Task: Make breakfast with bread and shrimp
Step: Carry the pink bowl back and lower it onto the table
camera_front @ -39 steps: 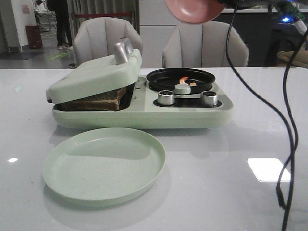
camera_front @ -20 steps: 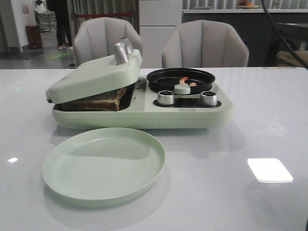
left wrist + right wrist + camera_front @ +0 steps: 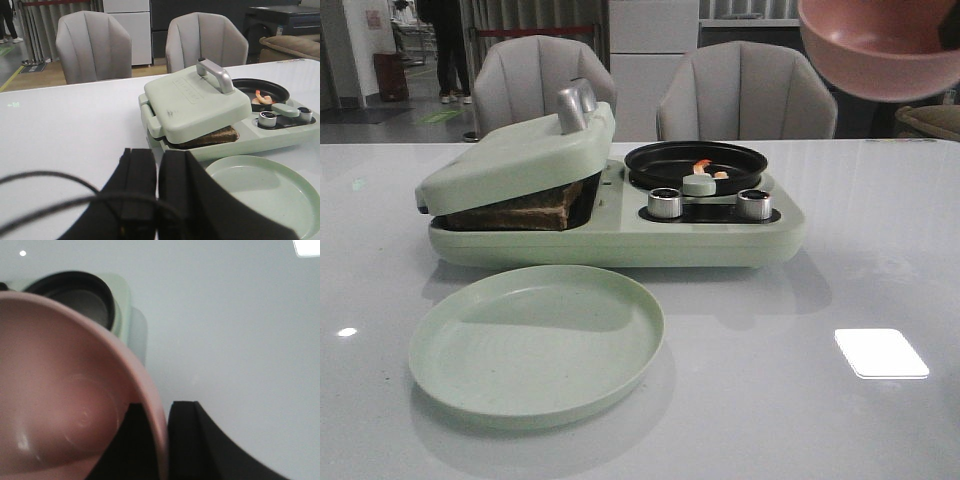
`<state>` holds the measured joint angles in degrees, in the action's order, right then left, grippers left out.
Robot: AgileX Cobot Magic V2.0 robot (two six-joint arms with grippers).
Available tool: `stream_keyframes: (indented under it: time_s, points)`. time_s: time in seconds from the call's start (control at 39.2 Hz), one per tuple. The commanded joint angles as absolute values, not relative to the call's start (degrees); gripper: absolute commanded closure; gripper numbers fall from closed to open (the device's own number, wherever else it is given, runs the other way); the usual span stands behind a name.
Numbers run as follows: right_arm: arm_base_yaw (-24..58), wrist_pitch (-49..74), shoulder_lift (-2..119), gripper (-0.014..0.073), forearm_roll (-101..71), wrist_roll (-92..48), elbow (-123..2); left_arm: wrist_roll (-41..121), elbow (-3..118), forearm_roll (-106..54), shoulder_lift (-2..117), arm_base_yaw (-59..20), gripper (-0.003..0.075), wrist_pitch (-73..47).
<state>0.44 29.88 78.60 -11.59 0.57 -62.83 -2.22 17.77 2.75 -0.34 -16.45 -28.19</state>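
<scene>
The bread [image 3: 520, 212] lies in the green breakfast maker [image 3: 620, 240], and its hinged lid [image 3: 520, 155] rests tilted on the slices. Small orange shrimp [image 3: 703, 167] sit in the black round pan [image 3: 695, 165] on the maker's right side. In the left wrist view the bread [image 3: 210, 137] and shrimp [image 3: 263, 98] lie well ahead of my left gripper [image 3: 157, 170], which is almost shut, some way above the table. My right gripper [image 3: 162, 415] is shut on the rim of an empty pink bowl [image 3: 60, 390]. That bowl [image 3: 880, 45] hangs high at the upper right, tilted.
An empty pale green plate [image 3: 535, 340] sits in front of the maker. Two silver knobs [image 3: 665, 203] and a pan handle [image 3: 700, 184] are on the maker's front right. Two grey chairs [image 3: 745, 90] stand behind the table.
The pink bowl was at top centre one second ago, left the view, and is now at the upper right. The hanging cables on the right are gone. The maker and plate are unmoved.
</scene>
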Motion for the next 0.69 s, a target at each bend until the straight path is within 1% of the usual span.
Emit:
stream_keyframes:
  time_s: [0.0, 0.18, 0.31, 0.66]
  points:
    - [-2.59, 25.68, 76.7, 0.0474, -12.18, 0.0, -60.84, -2.83, 19.09, 2.34, -0.66, -16.83, 0.0608, -23.57]
    - [-6.97, 27.13, 79.86, 0.0474, -12.32, 0.0, -57.73, -2.83, 19.09, 2.34, -0.66, -16.83, 0.0608, -23.57]
    - [-8.51, 29.29, 83.48, 0.0474, -12.38, 0.0, -57.55, -2.83, 19.09, 2.34, -0.66, -16.83, 0.0608, -23.57]
    - [-8.88, 28.44, 94.15, 0.0474, -14.09, -0.75, -57.67, -2.83, 19.09, 2.34, -0.66, -16.83, 0.0608, -23.57]
